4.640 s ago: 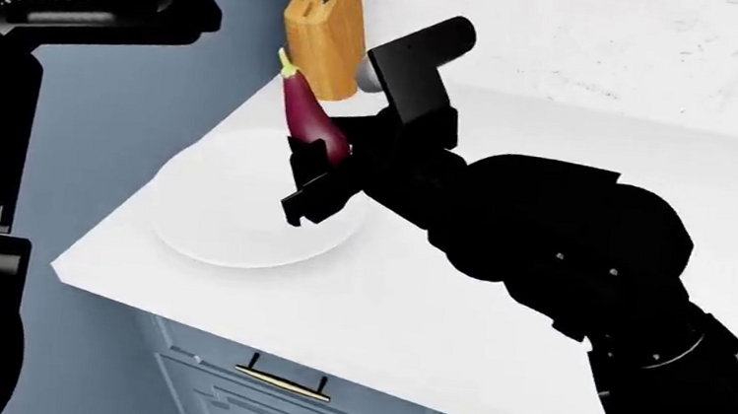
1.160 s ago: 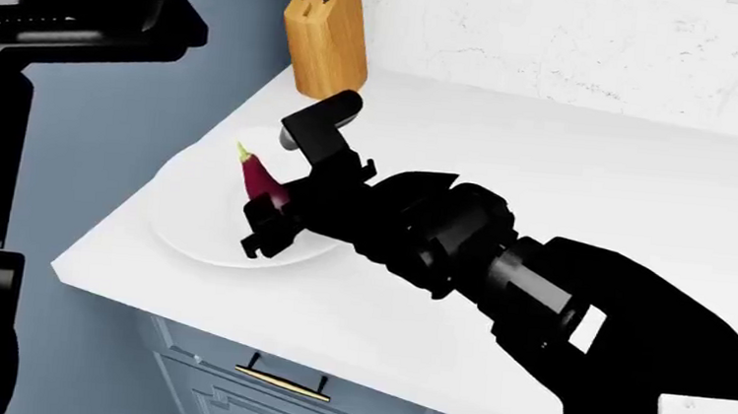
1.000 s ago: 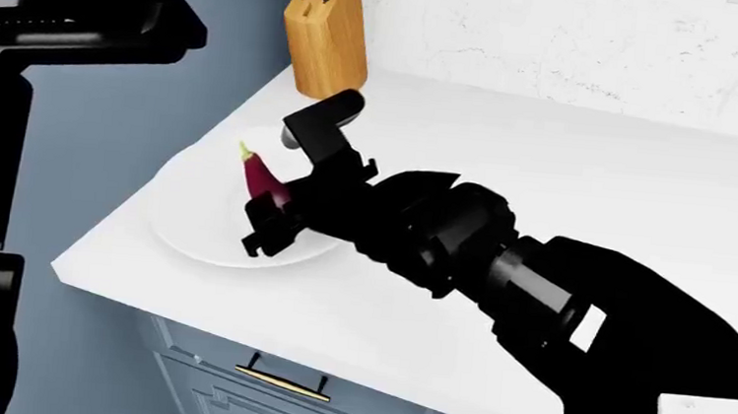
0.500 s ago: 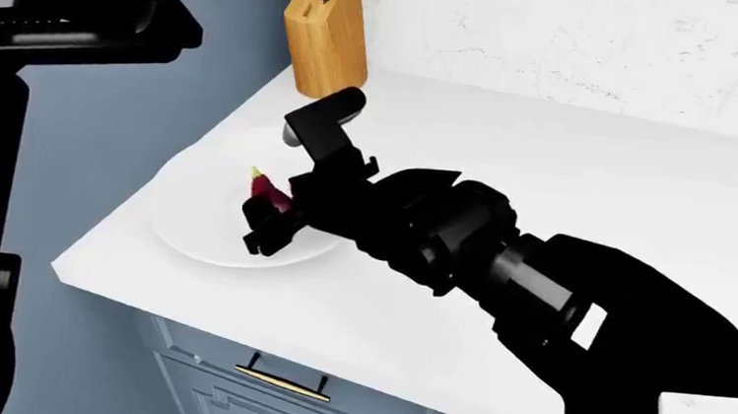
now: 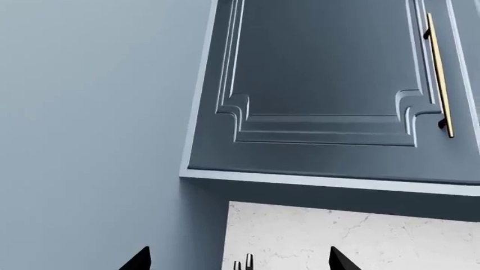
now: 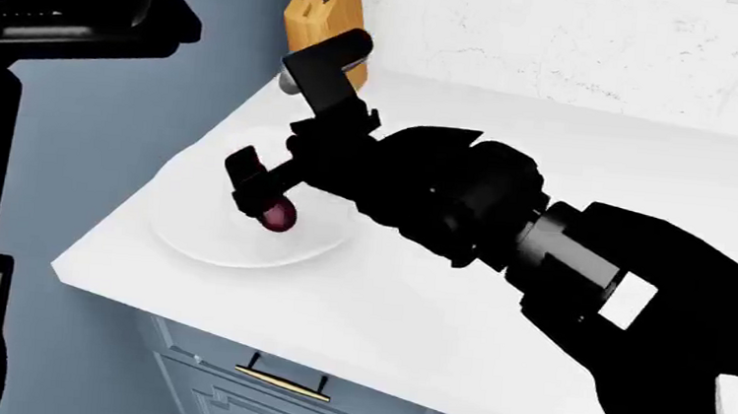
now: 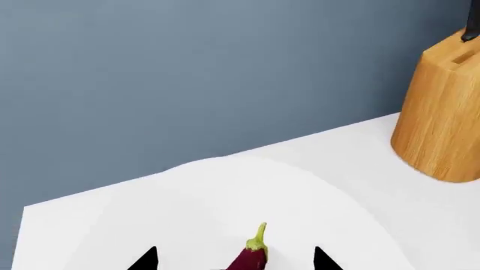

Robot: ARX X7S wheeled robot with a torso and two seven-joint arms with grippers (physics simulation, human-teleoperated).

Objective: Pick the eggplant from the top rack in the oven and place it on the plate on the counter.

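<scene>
Eggplant [image 6: 277,217] lay on the plate [image 6: 196,228] near the counter's [image 6: 467,304] left edge; half a second earlier your right gripper [image 6: 259,190] clamped it upright. You parted those fingers, so placement looked done. Only the wrist view showed its stem. Left gripper [image 5: 238,260] was open too.

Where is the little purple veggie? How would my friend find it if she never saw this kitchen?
Start at the white counter, near its corner beside the wooden knife block. There sits a round white plate, and the eggplant lies on it, between the fingers of the black right hand. It is the only dark purple thing there, with a yellow-green stem cap.
</scene>
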